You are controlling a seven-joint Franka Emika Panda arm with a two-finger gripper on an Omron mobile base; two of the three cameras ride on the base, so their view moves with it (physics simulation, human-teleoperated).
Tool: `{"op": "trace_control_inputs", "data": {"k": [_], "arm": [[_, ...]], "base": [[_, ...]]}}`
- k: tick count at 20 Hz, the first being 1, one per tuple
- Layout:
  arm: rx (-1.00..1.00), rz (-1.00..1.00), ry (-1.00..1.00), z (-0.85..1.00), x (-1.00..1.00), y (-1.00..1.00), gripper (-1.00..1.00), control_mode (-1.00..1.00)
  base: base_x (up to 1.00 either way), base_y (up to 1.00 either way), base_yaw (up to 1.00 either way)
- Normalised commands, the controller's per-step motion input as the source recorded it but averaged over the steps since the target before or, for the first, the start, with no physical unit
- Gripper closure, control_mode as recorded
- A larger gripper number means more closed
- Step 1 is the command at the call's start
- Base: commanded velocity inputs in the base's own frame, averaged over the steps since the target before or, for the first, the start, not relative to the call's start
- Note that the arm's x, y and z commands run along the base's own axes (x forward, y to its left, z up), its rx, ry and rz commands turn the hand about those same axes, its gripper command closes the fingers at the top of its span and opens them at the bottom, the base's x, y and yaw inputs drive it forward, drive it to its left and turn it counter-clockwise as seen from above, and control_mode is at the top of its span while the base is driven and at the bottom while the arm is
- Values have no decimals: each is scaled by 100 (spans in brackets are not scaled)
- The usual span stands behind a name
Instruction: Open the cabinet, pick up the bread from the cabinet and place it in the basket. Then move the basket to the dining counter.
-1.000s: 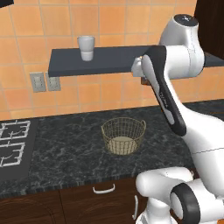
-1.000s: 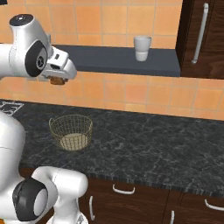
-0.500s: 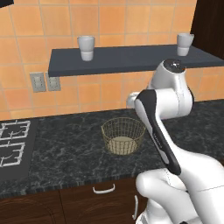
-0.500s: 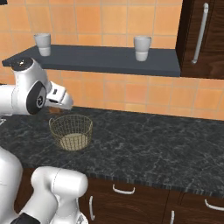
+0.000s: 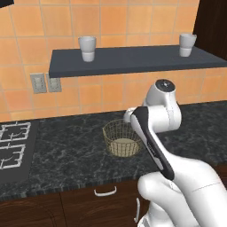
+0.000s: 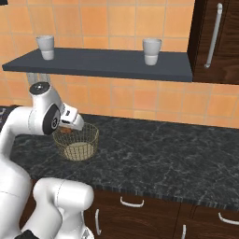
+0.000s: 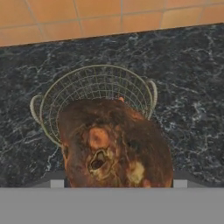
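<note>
My gripper [image 7: 116,183] is shut on the bread [image 7: 113,144], a dark brown lump that bulges between the fingers. It hangs just above the wire basket [image 7: 100,69], which stands on the black granite worktop. From the right base view, the gripper [image 6: 71,127] sits at the basket's [image 6: 77,142] near-left rim, with a bit of bread [image 6: 66,131] peeking out beneath it. In the left base view my arm covers the basket's [image 5: 119,139] right side. The dark cabinet [image 6: 217,42] at upper right has its door shut. The dining counter is out of view.
A dark wall shelf [image 5: 128,60] carries two white cups [image 5: 87,48] [image 5: 187,44]. A stove [image 5: 13,146] lies at the left end of the worktop, under wall outlets [image 5: 38,82]. Drawers with pale handles [image 6: 131,203] run below the worktop edge.
The arm has swung down from shelf height to just over the basket, carrying the bread with it. The basket has stayed where it was.
</note>
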Motion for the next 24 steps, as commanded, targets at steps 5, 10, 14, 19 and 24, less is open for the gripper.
{"op": "trace_control_inputs", "data": {"k": [5, 10, 14, 19, 24], "arm": [[0, 0, 7, -41, 41, 8, 100, -100], [0, 0, 15, -34, 39, 4, 100, -100], [-1, 0, 4, -37, 15, 2, 100, -100], [-6, 0, 4, -54, 13, 13, 100, -100], [-2, 0, 3, -30, 27, 7, 100, -100]], "base": [[0, 0, 0], [0, 0, 0], [0, 0, 0], [0, 0, 0], [0, 0, 0]]}}
